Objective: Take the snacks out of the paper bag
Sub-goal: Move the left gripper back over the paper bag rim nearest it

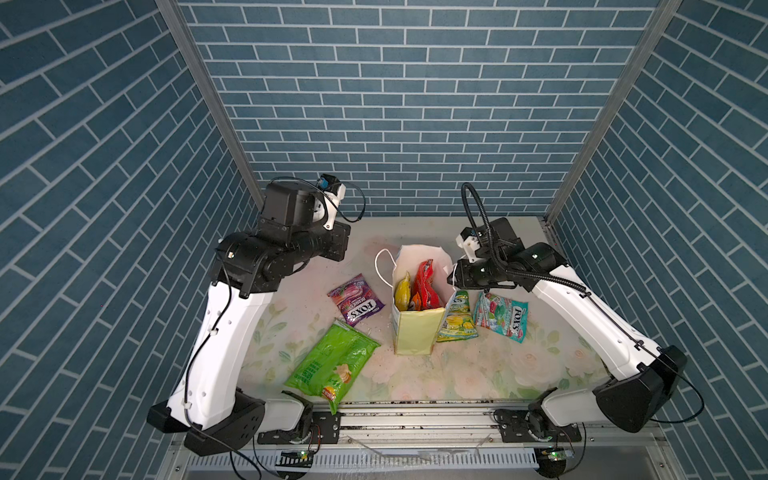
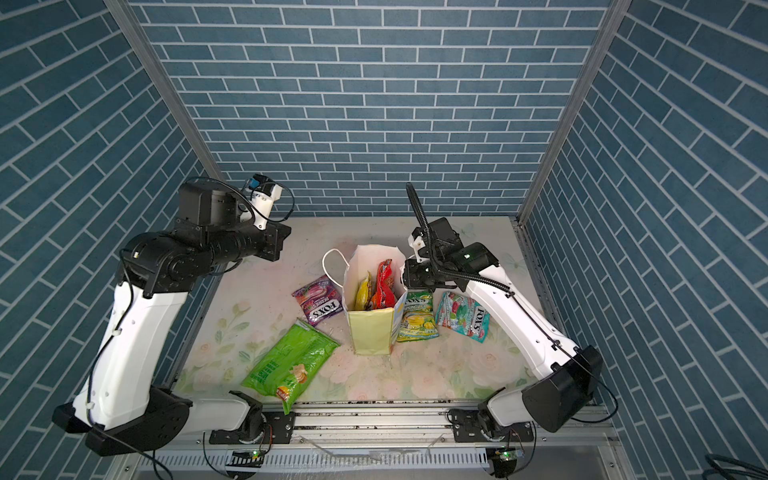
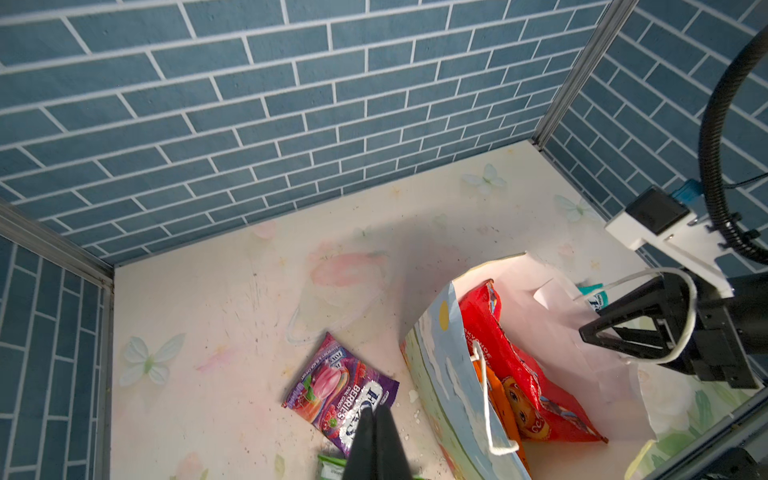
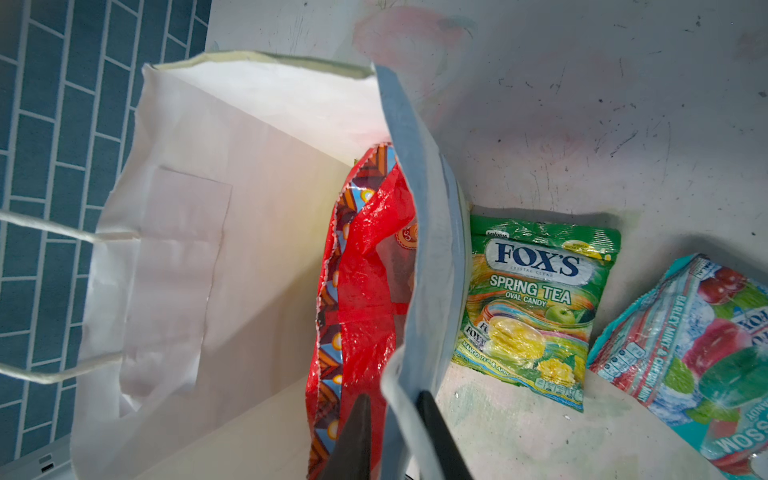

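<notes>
The paper bag (image 1: 417, 332) (image 2: 370, 332) stands upright mid-table, mouth open. A red pack (image 1: 424, 282) (image 4: 365, 291) and a yellow pack (image 1: 402, 291) stick up inside it. My right gripper (image 4: 394, 395) (image 1: 453, 278) is part open astride the bag's right wall, one finger inside and one outside. My left gripper (image 3: 375, 411) is shut and empty, raised above the purple FOX'S pack (image 1: 356, 299) (image 3: 340, 386). On the table lie the green chip bag (image 1: 332, 361), a yellow-green FOX'S pack (image 1: 457, 318) (image 4: 536, 307) and a teal FOX'S pack (image 1: 500, 316) (image 4: 698, 353).
Blue brick walls (image 1: 399, 124) close in the back and both sides of the floral table (image 1: 478, 374). A metal rail (image 1: 415, 415) runs along the front edge. The bag's left cord handle (image 1: 380, 266) hangs outward; the other cord (image 3: 685, 324) loops round my right gripper.
</notes>
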{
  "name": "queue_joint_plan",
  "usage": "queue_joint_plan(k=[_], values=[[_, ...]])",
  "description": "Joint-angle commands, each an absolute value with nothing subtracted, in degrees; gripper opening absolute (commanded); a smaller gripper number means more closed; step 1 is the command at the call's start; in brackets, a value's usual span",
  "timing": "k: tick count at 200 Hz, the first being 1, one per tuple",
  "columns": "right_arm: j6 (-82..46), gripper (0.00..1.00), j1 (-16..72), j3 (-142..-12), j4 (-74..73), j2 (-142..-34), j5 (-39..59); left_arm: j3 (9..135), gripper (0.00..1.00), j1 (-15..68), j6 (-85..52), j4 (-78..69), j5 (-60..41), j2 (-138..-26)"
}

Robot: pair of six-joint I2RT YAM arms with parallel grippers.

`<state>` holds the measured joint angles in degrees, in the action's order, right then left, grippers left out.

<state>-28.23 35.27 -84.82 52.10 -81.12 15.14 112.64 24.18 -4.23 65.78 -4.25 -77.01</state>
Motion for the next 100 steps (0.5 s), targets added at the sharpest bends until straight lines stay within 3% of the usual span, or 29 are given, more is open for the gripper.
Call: queue_joint_plan(k=[1,43,100], values=[[-27.51,0.21,35.51,-86.72,54.13,-80.77,13.57,110.2,0.09,23.8,-5.74,66.85,-5.51,-74.99],[-27.51,0.21,35.62,-87.1,54.32,-80.36,12.95,107.46,0.28,23.82,-7.17,69.08,-6.83,-73.17],[-27.75,0.23,35.51,-87.19,51.58,-78.37,12.39,101.51,0.38,24.08,-10.49,71.06,-10.66,-69.99]])
